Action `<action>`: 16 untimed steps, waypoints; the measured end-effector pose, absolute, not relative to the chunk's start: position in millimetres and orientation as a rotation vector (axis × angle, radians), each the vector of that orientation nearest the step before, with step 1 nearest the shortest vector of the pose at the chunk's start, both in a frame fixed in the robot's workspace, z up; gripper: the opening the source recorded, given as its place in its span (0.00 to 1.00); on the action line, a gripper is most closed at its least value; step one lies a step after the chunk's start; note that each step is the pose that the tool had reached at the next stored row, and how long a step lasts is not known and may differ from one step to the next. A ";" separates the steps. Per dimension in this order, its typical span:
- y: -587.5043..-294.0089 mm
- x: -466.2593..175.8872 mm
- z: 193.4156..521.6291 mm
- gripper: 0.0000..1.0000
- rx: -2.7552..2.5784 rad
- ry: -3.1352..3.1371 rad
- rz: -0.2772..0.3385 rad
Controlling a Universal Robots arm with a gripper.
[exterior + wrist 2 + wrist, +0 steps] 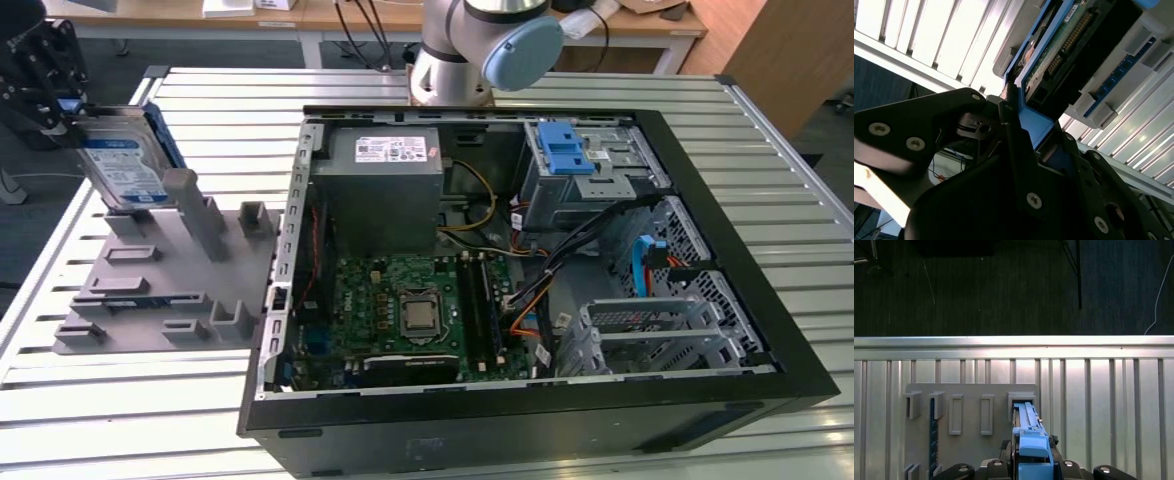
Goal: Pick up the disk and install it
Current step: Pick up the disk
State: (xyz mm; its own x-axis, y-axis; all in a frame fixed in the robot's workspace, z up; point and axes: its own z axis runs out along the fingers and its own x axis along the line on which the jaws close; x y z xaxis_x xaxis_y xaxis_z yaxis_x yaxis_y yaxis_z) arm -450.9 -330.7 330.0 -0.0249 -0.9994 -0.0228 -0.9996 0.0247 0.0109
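Note:
The disk (120,165) is a silver drive with a white-and-blue label in a blue carrier. It stands on edge at the far end of the grey slotted holder (160,290), at the exterior view's left. My black gripper (64,108) sits at the disk's upper edge, shut on it. In the second wrist view the fingers (1010,125) clamp the blue carrier, and the disk's (1064,45) green board and connector show beyond them. In the first wrist view the blue carrier edge of the disk (1026,425) runs from my gripper (1029,467) into a holder slot.
An open computer case (747,330) lies on the slatted metal table, with motherboard, grey power supply (387,180) and a blue-handled drive cage (567,150) inside. The arm's base (467,50) stands behind the case. The table's edge (1014,342) lies just beyond the holder (969,440).

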 end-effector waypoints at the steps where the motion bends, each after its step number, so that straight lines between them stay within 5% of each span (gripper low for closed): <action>1: -330.7 -450.9 331.0 0.36 -2.187 2.242 0.037; 16: -330.7 -450.9 348.5 0.36 -2.187 2.242 0.039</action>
